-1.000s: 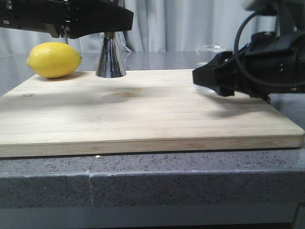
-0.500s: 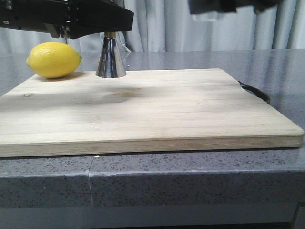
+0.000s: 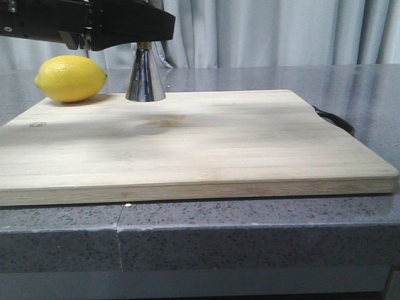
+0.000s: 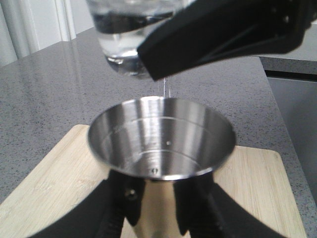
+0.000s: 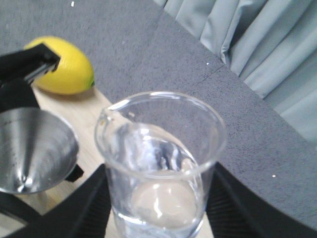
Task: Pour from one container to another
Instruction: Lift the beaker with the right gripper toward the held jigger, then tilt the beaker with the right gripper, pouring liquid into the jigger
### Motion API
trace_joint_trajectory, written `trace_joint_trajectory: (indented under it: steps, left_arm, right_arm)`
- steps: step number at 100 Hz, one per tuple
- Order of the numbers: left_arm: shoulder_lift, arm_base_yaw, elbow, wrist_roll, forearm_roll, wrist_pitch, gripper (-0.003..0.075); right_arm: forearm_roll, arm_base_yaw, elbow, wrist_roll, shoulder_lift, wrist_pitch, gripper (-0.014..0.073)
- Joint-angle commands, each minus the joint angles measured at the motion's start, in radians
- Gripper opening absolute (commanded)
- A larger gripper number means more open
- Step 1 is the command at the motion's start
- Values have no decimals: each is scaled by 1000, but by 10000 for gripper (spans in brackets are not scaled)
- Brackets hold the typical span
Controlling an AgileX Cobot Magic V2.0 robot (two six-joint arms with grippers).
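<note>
We see the left gripper (image 4: pixel 153 208) clamped around the steel jigger (image 4: pixel 161 144) at frame centre; the right gripper (image 5: pixel 158 208) grips the glass beaker (image 5: pixel 159 163), held above the jigger's rim.

Grey speckled table (image 3: pixel 250 240), one big wooden board on top.
The pale cutting board (image 3: pixel 206 144) lies flat and fills most of the table, a dark loop handle (image 3: pixel 337 120) at its right edge; a yellow lemon (image 3: pixel 70 78) rests at the far left, on the board's back corner.
</note>
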Motion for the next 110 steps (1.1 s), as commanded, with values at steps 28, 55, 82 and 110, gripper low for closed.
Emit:
trace_joint_trajectory:
  steps: [28,55,82,110]
  left_arm:
    - [-48,-8,-30,-12,-79,111,206]
    - [-48,-8,-30,-12,-79,111,206]
    - [-48,-8,-30,-12,-79,111,206]
    - [-48,-8,-30,-12,-79,111,206]
  right_arm:
    - [-36,51,-137,-299,6,63,310]
    - [-37,51,-137,-419,10,102,310]
    - [-37,51,-137,-489,10,102,310]
    - [-37,51,-137,-541,10,93,309]
